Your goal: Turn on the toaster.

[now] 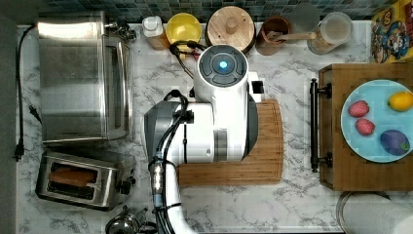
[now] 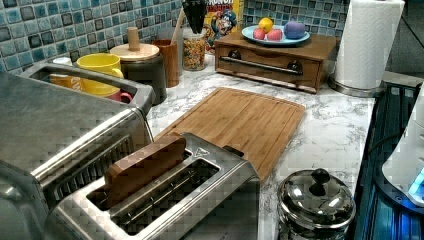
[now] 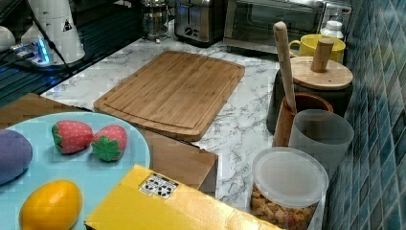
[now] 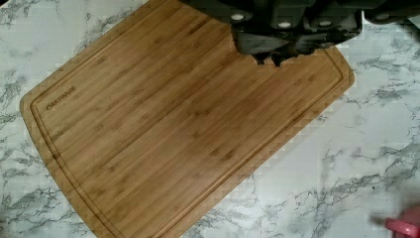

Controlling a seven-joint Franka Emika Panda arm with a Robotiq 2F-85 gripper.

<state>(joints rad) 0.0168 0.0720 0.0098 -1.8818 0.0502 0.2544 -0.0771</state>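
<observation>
Well apart: toaster (image 1: 83, 179) (end effector (image 4: 270, 59))

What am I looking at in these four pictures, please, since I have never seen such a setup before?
This is one white robot arm on a marble kitchen counter, filmed by four cameras at once. The top view looks straight down; the left and right views look across the counter from opposite ends; the wrist view rides on the arm, above the bamboo cutting board. The gripper holds nothing. The toaster, with a slice of bread in one slot, sits beside a larger toaster oven. A blue plate carries toy fruit.
</observation>
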